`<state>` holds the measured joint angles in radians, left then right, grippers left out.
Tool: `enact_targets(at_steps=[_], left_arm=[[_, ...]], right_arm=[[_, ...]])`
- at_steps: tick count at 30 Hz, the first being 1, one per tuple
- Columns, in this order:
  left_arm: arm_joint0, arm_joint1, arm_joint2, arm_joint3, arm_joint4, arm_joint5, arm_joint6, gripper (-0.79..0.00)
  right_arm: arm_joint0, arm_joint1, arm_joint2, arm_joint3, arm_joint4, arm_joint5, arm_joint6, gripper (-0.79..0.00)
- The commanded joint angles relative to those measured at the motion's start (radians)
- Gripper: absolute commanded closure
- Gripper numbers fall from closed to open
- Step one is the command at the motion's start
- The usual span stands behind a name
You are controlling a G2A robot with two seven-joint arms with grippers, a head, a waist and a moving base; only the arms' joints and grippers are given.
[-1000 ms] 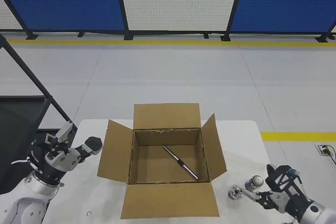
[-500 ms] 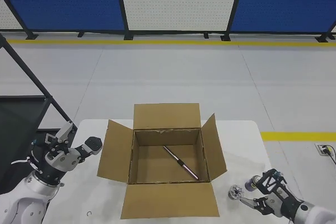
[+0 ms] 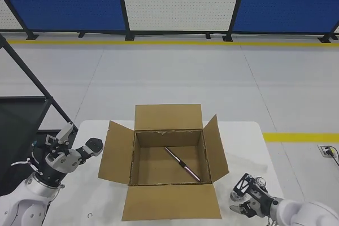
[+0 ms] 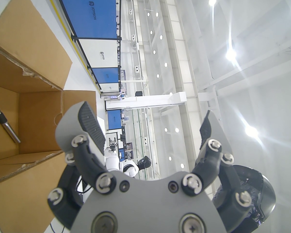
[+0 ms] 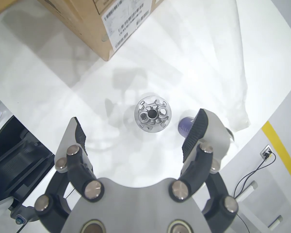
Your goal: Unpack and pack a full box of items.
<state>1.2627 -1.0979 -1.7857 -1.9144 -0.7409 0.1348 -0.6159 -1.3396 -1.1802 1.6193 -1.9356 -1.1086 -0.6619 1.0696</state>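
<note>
Though still wide open, right hand [image 5: 138, 120] now closer to the box [image 3: 172, 202], over the metal fitting [image 5: 152, 116]

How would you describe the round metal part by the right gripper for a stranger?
Start at the open cardboard box on the white table, then go to the box's near corner on the robot's right. There, below the open right gripper, lies a silvery round part with a notched rim and a dark centre hole; its neighbour is a purple cylinder with pale printing.
</note>
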Motion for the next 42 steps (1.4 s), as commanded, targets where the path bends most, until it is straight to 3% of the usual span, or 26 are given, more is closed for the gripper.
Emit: enact_targets(at_steps=[1,14,17,21,23,27,30,32,34,42], left_arm=[[0.000,0.000,0.000,0.000,0.000,0.000,0.000,-0.785],[0.000,0.000,0.000,0.000,0.000,0.000,0.000,-0.785],[0.000,0.000,0.000,0.000,0.000,0.000,0.000,-0.785],[0.000,0.000,0.000,0.000,0.000,0.000,0.000,-0.785],[0.000,0.000,0.000,0.000,0.000,0.000,0.000,-0.785],[0.000,0.000,0.000,0.000,0.000,0.000,0.000,-0.785],[0.000,0.000,0.000,0.000,0.000,0.000,0.000,-0.785],[0.000,0.000,0.000,0.000,0.000,0.000,0.000,-0.785],[0.000,0.000,0.000,0.000,0.000,0.000,0.000,-0.785],[0.000,0.000,0.000,0.000,0.000,0.000,0.000,-0.785]], right_arm=[[0.015,0.003,-0.010,0.029,0.002,0.003,-0.002,-0.785],[0.104,0.015,-0.100,0.164,-0.010,0.049,-0.001,-0.785],[0.122,0.017,-0.111,0.194,-0.014,0.063,-0.001,-0.727],[0.140,0.021,-0.122,0.229,-0.008,0.068,-0.004,-0.705],[0.149,0.023,-0.125,0.248,0.000,0.068,-0.005,-0.643],[0.162,0.028,-0.135,0.271,0.007,0.066,-0.008,-0.339],[0.158,0.032,-0.133,0.267,0.017,0.061,-0.022,-0.212],[0.148,0.036,-0.124,0.252,0.015,0.058,-0.030,-0.040],[0.132,0.041,-0.109,0.230,0.018,0.060,-0.041,0.000],[-0.015,0.064,0.030,0.006,0.049,0.034,-0.106,0.000]])
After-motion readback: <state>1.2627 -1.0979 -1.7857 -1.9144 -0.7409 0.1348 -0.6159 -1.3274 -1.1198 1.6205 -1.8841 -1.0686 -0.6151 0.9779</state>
